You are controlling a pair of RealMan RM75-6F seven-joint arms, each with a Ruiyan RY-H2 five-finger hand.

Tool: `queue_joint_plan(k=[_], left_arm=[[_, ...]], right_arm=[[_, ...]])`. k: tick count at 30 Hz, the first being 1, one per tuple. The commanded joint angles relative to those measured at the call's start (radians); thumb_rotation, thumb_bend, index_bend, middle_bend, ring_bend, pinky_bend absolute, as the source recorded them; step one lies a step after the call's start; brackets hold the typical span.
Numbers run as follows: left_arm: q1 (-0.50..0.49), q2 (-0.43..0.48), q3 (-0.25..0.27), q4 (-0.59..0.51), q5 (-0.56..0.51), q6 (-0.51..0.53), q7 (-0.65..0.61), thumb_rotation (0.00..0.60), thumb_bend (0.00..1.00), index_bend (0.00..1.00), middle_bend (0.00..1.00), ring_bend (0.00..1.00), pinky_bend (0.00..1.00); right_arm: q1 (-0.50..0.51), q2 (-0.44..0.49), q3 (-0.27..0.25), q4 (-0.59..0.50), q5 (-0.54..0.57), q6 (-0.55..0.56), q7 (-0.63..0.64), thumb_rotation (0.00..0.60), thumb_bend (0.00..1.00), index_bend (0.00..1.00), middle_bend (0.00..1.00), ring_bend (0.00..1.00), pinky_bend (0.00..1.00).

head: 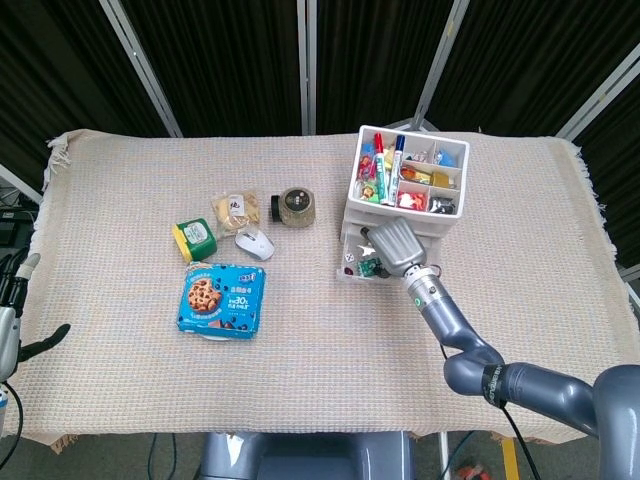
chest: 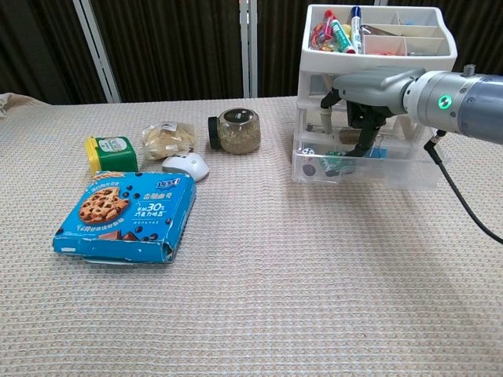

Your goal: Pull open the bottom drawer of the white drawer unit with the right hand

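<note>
left robot hand (head: 12, 305) — frame-cropped

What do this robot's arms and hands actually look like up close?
The right arm is smooth grey-blue metal tubing with a silver wrist ring, a glowing green light and a black cable trailing below. Its right hand is silvery grey with dark fingers. The left hand shows only partly, pale with black parts.

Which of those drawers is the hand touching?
The bottom drawer: the right hand hooks its fingers into it, and it juts out beyond those above.

grey robot right hand (chest: 363, 94) w/ fingers (chest: 365, 141) curled down into the pulled-out clear bottom drawer (chest: 365, 165) of white plastic drawer unit (chest: 377, 94); blue cookie box (chest: 126, 216) lies well apart on woven tabletop (chest: 275, 298).
</note>
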Motion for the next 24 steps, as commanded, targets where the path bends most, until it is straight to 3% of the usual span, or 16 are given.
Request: queue_joint_plan(k=[1, 15, 24], left_arm=[[0.0, 0.001, 0.0, 0.0, 0.0, 0.0, -0.001, 0.6, 0.1, 0.0, 0.0, 0.0, 0.0], [-0.001, 0.003, 0.001, -0.001, 0.002, 0.002, -0.008, 0.6, 0.1, 0.0, 0.0, 0.0, 0.0], [0.0, 0.005, 0.002, -0.003, 0.005, 0.003, -0.013, 0.6, 0.1, 0.0, 0.0, 0.0, 0.0]], right_arm=[[0.008, 0.012, -0.009, -0.013, 0.015, 0.009, -0.034, 0.6, 0.0, 0.45, 1.0, 1.0, 0.68], [0.04, 0.071, -0.036, -0.074, 0.092, -0.008, -0.114, 0.6, 0.0, 0.44, 1.0, 1.0, 0.68], [0.065, 0.069, -0.066, -0.05, 0.109, -0.052, -0.114, 0.6, 0.0, 0.43, 1.0, 1.0, 0.68]])
